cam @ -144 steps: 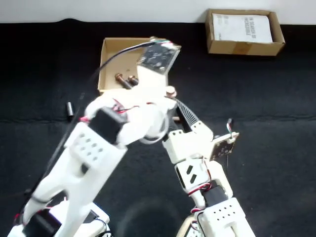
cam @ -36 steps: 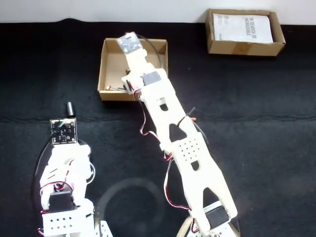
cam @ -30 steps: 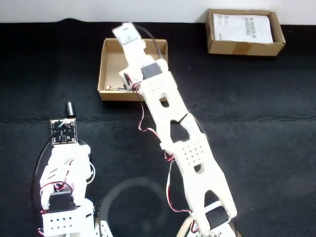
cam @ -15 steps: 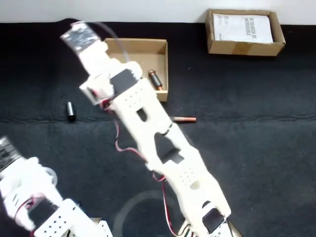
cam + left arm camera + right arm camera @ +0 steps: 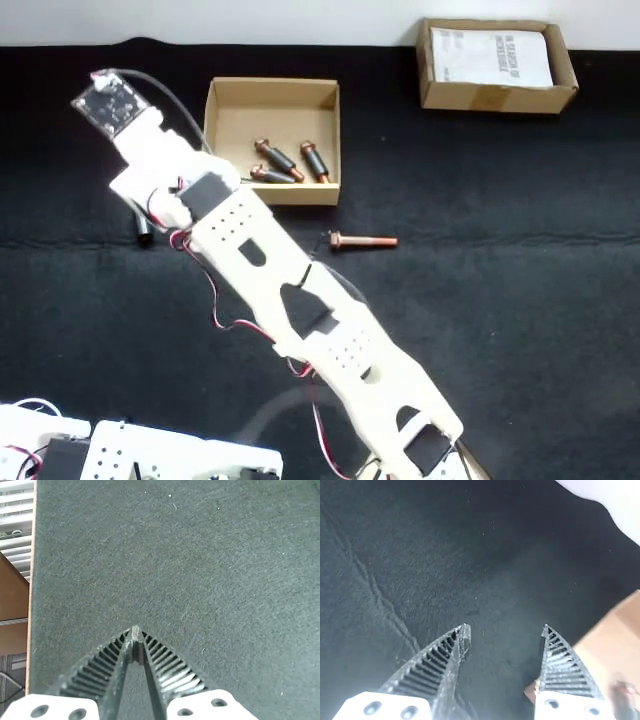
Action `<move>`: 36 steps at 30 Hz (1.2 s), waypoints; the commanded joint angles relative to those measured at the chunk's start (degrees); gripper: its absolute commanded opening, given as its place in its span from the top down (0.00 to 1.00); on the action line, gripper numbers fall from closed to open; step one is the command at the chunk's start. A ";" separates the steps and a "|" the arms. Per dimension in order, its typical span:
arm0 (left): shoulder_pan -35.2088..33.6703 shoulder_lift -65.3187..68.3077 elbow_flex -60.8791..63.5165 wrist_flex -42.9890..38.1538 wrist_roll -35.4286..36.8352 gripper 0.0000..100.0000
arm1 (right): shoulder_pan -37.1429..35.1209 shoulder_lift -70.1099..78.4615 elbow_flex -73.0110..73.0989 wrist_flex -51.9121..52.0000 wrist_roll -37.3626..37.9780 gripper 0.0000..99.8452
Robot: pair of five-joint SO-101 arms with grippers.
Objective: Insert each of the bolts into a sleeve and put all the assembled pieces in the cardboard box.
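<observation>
The cardboard box [image 5: 225,110] stands at the back with four assembled pieces [image 5: 282,160] lying in it. A loose copper bolt [image 5: 362,241] lies on the black cloth in front of the box. A dark sleeve [image 5: 143,229] lies left of the box, half covered by the right arm [image 5: 250,260], which stretches diagonally across the table to it. My right gripper [image 5: 505,635] is open over bare cloth, with a corner of the box [image 5: 620,645] beside it. My left gripper [image 5: 135,634] is shut and holds nothing, low over the cloth.
A second cardboard box [image 5: 436,92] holding a printed sheet sits at the back right. The left arm's base [image 5: 120,460] is folded at the near left corner. The table's edge [image 5: 31,605] runs close to the left gripper.
The right arm swung left from over the box to the sleeve, leaving most of the box's pieces in sight. The left arm drew back to the near left corner.
</observation>
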 commanded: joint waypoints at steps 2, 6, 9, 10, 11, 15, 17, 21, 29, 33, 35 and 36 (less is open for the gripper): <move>-0.92 -2.15 1.01 0.26 -0.44 0.99 | -1.10 4.70 -0.40 -7.96 0.26 0.79; -0.92 -2.15 1.01 0.26 -0.44 0.99 | -1.36 10.42 -0.40 -13.49 0.44 0.79; -0.92 -2.15 1.01 0.26 -0.44 0.99 | -1.36 13.85 -0.48 -15.08 0.44 0.79; -0.84 -2.15 1.01 0.26 -0.44 0.99 | -1.45 14.73 -0.48 -15.16 0.44 0.79; -0.84 -2.15 1.01 0.26 -0.44 0.99 | -1.45 15.52 -0.48 -15.25 0.44 0.79; -0.31 -2.15 1.01 0.26 -0.44 0.99 | -1.98 17.80 -0.48 -16.48 0.44 0.79; 0.84 -2.15 1.01 0.35 -0.44 0.99 | -2.59 18.77 -0.48 -16.92 0.53 0.79; 1.27 -2.15 1.01 0.35 -0.44 0.99 | -4.62 20.35 -0.48 -18.15 0.35 0.79; 1.36 -2.15 1.01 0.35 -0.44 0.99 | -5.05 22.55 -0.57 -19.21 0.26 0.85; 2.07 -2.15 1.01 0.35 -0.44 0.99 | -4.00 22.55 -0.57 -22.02 0.26 0.99; 2.33 -2.15 1.01 0.35 -0.44 0.99 | -3.21 22.46 -0.57 -23.60 0.26 0.99; 2.33 -2.15 1.01 0.35 -0.44 0.99 | -2.95 22.20 -0.57 -24.22 0.26 1.00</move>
